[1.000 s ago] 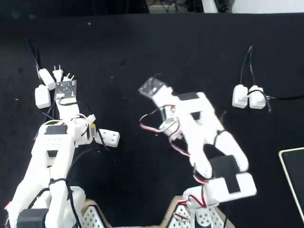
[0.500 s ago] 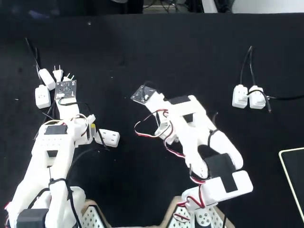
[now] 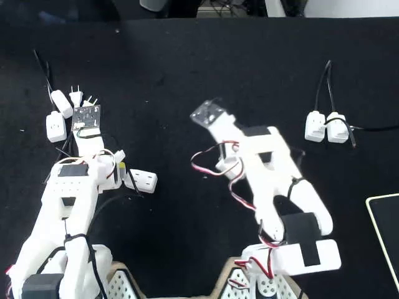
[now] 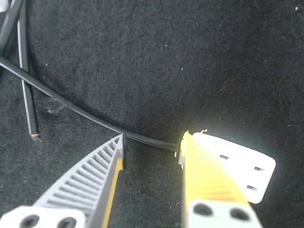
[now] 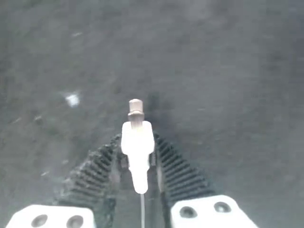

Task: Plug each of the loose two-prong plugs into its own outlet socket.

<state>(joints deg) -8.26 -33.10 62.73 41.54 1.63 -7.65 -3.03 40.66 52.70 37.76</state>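
My right gripper (image 5: 136,142) is shut on a white two-prong plug (image 5: 137,135), prongs pointing away over bare black cloth. In the high view the right arm (image 3: 265,159) stands mid-table. My left gripper (image 4: 153,142) is open, low over the cloth, its fingers straddling a black cable (image 4: 71,107). That cable runs into a white outlet socket (image 4: 237,166), which touches the yellow finger (image 4: 209,180). The same socket (image 3: 143,180) lies beside the left arm (image 3: 75,187). Two loose plugs (image 3: 82,98) lie prongs-up at the far left.
White outlet blocks (image 3: 56,124) with cables sit at the far left beside the loose plugs. A plug-and-socket pair (image 3: 326,126) with black cables lies at the right. A yellow-edged dark slab (image 3: 386,237) sits at the right edge.
The right arm swung left with the plug, then back right and slightly farther from the base. The left arm has stayed still.
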